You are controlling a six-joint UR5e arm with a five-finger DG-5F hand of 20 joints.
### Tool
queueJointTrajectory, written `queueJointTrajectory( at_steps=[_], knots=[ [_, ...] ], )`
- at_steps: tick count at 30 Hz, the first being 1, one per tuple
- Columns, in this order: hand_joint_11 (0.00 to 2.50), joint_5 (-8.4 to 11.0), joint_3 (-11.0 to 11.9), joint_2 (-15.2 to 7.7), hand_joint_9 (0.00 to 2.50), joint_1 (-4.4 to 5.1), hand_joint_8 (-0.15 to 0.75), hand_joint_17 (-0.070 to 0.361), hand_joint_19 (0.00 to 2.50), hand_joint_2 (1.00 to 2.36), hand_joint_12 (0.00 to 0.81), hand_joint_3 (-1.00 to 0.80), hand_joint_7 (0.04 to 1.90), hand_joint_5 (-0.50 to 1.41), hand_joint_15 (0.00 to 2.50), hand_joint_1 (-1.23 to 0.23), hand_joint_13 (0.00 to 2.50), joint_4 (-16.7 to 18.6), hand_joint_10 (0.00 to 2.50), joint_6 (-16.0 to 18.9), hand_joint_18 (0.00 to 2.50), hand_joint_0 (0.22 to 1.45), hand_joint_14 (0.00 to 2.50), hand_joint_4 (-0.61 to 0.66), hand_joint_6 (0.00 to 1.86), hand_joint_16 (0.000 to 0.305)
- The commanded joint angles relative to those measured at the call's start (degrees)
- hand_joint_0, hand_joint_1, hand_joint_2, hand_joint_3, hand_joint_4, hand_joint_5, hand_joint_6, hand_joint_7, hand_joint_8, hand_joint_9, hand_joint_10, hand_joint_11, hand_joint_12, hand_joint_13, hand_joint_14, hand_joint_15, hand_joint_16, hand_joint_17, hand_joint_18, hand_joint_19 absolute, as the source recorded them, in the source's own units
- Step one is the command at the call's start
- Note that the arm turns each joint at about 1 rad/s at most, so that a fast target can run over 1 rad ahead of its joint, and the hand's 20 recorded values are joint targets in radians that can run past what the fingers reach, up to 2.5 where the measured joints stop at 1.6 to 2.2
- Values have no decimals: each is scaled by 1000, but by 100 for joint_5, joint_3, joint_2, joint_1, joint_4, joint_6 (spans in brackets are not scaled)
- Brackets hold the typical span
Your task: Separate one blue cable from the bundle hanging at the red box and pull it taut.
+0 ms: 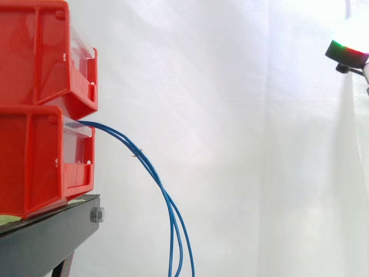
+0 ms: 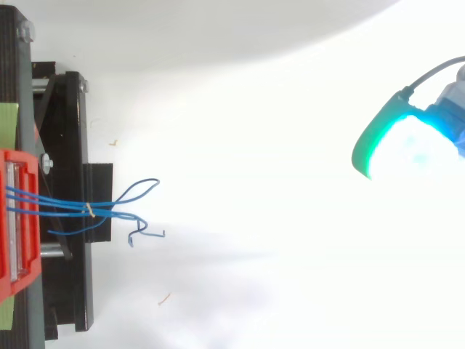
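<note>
A bundle of thin blue cables [image 1: 157,175] comes out of the front of the lower red bin [image 1: 34,161], arcs outward and hangs down past the bottom of the side view. From above, the blue cables [image 2: 69,206] are tied together by a small pale tie [image 2: 90,210], and their ends spread into loops beyond it. My hand [image 2: 407,145] glows green and cyan far to the right of the bundle, well apart from it. In the side view my hand [image 1: 347,51] is high at the right edge, level with the upper bin.
A second red bin [image 1: 40,57] is stacked on the lower one. Both rest on a black stand [image 1: 52,236] at the left. A white curtain [image 1: 242,144] hangs behind, and open space lies between the cables and my hand.
</note>
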Motion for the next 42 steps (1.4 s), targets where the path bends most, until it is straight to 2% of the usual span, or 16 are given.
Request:
queueJointTrajectory(
  at_steps=[1, 5, 8, 12, 14, 15, 19, 21, 26, 32, 35, 36, 38, 39, 40, 42],
  knots=[
    [243, 262, -1, -8, 623, 75, 252, 83, 529, 1000, 300, -500, 749, -209, 234, -668, 586, 13, 7, -153, 676, 522, 8, 197, 502, 37],
    [245, 455, 16, -148, 628, 137, 252, 82, 502, 1000, 299, -500, 748, -209, 224, -671, 587, 101, 7, -206, 675, 524, 10, 195, 502, 37],
    [252, 473, 25, -289, 631, 154, 255, 81, 492, 1000, 297, -500, 749, -209, 229, -672, 589, 215, 7, -171, 668, 525, 8, 197, 502, 36],
    [258, 473, 333, -658, 633, 163, 255, 80, 483, 1000, 296, -500, 750, -209, 229, -672, 589, 285, 7, -171, 667, 526, 8, 194, 502, 36],
    [266, 464, 412, -746, 637, 163, 257, 80, 475, 1000, 295, -500, 749, -210, 237, -673, 592, 268, 8, -162, 665, 525, 8, 197, 502, 36],
    [269, 429, 464, -896, 637, 137, 257, 80, 483, 1000, 294, -500, 751, -210, 237, -672, 593, 285, 8, -127, 665, 526, 8, 195, 502, 35],
    [292, 368, 587, -1150, 658, 128, 261, 80, 484, 1000, 297, -500, 751, -208, 244, -671, 610, 364, 8, 40, 665, 528, 9, 200, 502, 35],
    [293, 368, 587, -1177, 660, 128, 261, 80, 484, 1000, 296, -500, 750, -208, 252, -668, 611, 373, 8, 66, 666, 529, 9, 197, 502, 35],
    [297, 341, 631, -1520, 672, 128, 262, 79, 475, 1000, 295, -500, 752, -207, 246, -667, 616, 716, 9, 181, 668, 529, 9, 199, 502, 35],
    [304, 385, 631, -1625, 672, 146, 264, 79, 477, 1000, 297, -500, 753, -205, 242, -667, 615, 1094, 9, 137, 667, 529, 9, 202, 502, 35],
    [304, 491, 631, -1634, 673, 154, 264, 79, 475, 1000, 296, -500, 753, -205, 249, -667, 614, 1208, 9, -83, 668, 530, 10, 202, 502, 35],
    [297, 552, 640, -1731, 674, 154, 263, 79, 475, 1000, 296, -500, 754, -205, 250, -667, 615, 1226, 9, -171, 667, 530, 9, 204, 502, 35],
    [305, 570, 702, -1818, 674, 154, 264, 79, 476, 1000, 295, -500, 752, -203, 246, -667, 613, 1243, 9, -171, 665, 530, 8, 202, 502, 35],
    [297, 552, 746, -1950, 674, 128, 263, 79, 468, 1000, 294, -500, 750, -203, 248, -667, 612, 1252, 9, -127, 666, 530, 9, 202, 502, 35],
    [301, 552, 746, -1950, 674, 128, 264, 78, 451, 1000, 292, -500, 752, -203, 239, -667, 612, 1252, 9, -127, 666, 530, 9, 204, 502, 35],
    [306, 552, 904, -2100, 675, 119, 266, 78, 435, 1000, 288, -500, 751, -203, 233, -666, 609, 1278, 9, -30, 663, 531, 8, 202, 502, 35]
  ],
)
